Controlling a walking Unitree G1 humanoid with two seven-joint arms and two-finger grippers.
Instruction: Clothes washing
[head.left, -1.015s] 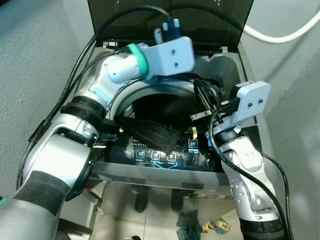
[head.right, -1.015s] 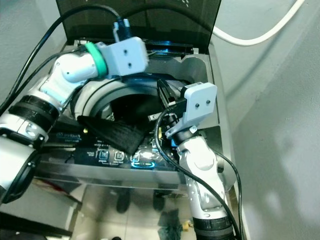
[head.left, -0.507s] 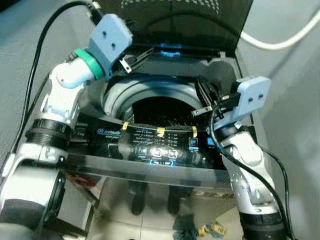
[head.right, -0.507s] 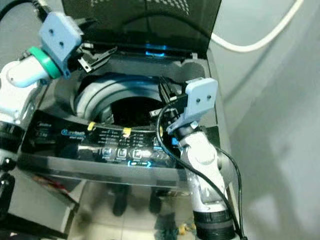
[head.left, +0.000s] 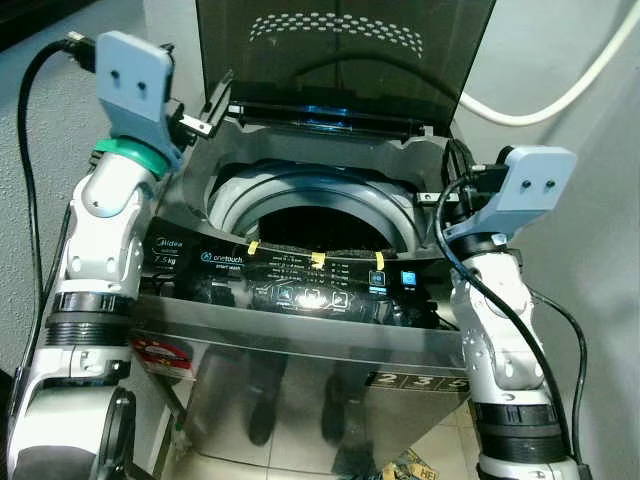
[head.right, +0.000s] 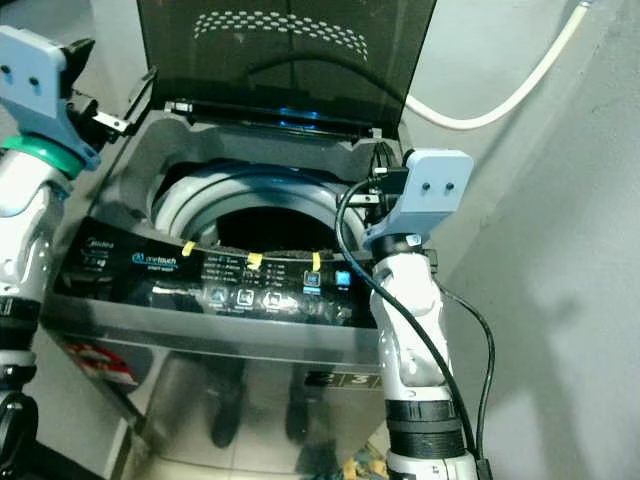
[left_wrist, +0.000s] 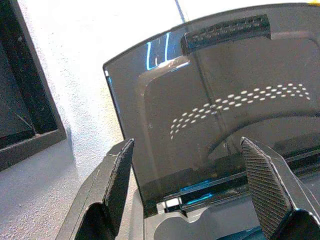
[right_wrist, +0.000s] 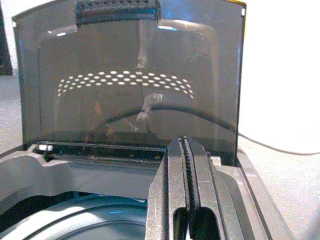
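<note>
The washing machine stands in front of the robot with its dark lid raised upright against the wall, so the drum is open from above. Inside the drum there is only darkness; a dark garment seems to lie just at the front rim, behind the control panel, but I cannot tell it for sure.

The left gripper is held high at the left rear corner of the machine, near the lid's edge. Its 2 fingers are spread wide and hold nothing. The right gripper is at the right side of the tub opening, and its fingers are pressed together with nothing between them.

I judge that both arms are kept up and outside the opening so that the lid can come down. The next step is probably to close the lid and then press the panel.
</note>
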